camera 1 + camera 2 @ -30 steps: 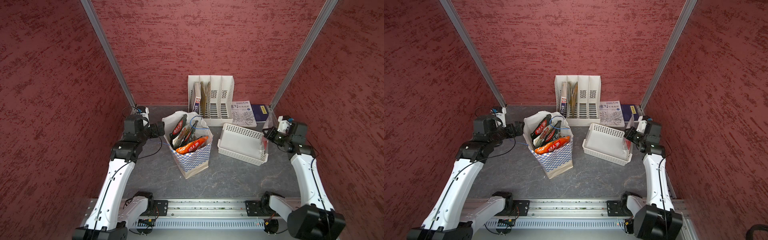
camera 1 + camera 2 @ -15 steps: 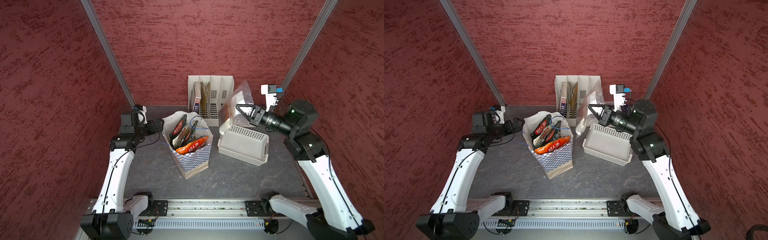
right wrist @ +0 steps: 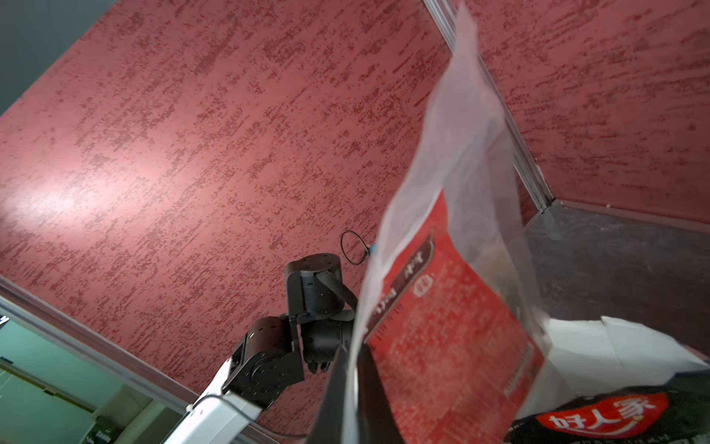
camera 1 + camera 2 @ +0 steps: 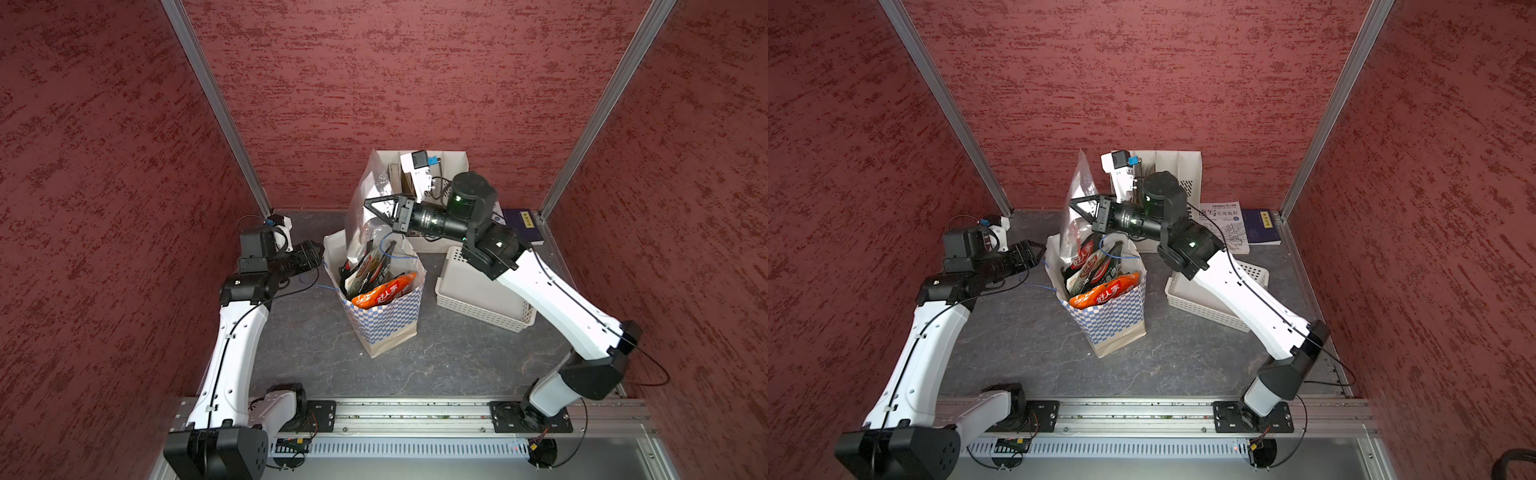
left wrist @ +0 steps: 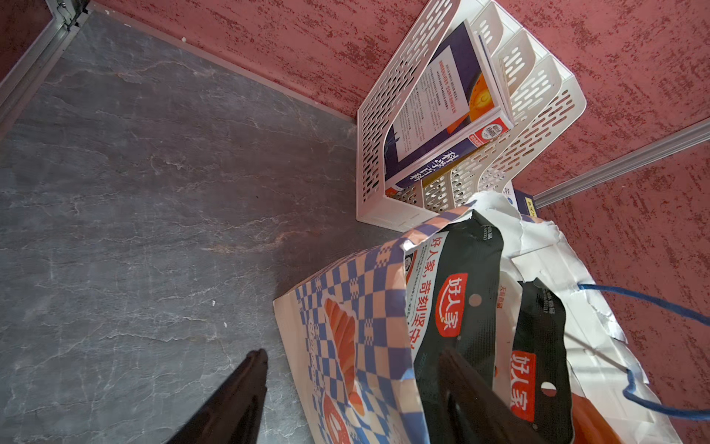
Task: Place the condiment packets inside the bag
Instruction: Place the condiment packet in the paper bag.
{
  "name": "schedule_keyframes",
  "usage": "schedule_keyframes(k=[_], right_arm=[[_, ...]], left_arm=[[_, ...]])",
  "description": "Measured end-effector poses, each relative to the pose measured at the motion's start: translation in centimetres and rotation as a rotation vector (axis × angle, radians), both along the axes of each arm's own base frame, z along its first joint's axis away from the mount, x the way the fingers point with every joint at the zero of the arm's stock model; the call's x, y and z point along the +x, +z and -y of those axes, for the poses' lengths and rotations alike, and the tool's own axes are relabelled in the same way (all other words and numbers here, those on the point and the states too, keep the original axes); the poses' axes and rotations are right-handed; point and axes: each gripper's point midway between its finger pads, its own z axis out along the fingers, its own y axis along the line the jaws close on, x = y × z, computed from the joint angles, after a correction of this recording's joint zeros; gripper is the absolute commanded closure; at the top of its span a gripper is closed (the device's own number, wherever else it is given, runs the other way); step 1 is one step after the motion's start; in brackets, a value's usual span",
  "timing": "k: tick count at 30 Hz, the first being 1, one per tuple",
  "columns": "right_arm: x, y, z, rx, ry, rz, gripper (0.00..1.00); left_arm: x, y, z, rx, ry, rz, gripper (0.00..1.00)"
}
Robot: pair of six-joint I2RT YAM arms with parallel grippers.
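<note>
The right hand [image 4: 369, 204] has swung its pinched packet [image 4: 356, 226] over the bag [image 4: 386, 318].

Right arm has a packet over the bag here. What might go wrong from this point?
1. The bag is crowded: black packets and an orange packet fill it to the rim, so the held packet in the right gripper may jam on them.
2. A blue string handle loops across the opening and might snag it.
3. The left gripper has its jaws astride the rim but open, so a push may tip the bag.
</note>
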Motion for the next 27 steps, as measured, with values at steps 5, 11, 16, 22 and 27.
schedule_keyframes(k=[5, 11, 16, 22, 27], right_arm=[[2.4, -4.1, -4.2, -0.039, -0.006, -0.086, 1.0], [4.5, -8.0, -6.4, -0.081, -0.043, -0.178, 1.0], [5.5, -8.5, -6.0, -0.081, -0.108, -0.204, 1.0], [7.1, -10.2, -4.6, -0.083, -0.246, -0.271, 1.0], [8.5, -11.0, -3.6, -0.072, -0.356, -0.324, 1.0]], left_arm=[[-0.7, 0.3, -0.2, 0.0, 0.01, 0.019, 0.36], [-1.4, 0.1, -0.3, 0.0, 0.015, 0.022, 0.47], [-1.5, -0.2, -0.3, -0.002, 0.013, 0.019, 0.61], [-1.4, -0.2, 0.0, -0.018, 0.0, 0.025, 0.83], [-1.5, -0.5, 0.2, -0.035, -0.01, 0.016, 1.0]])
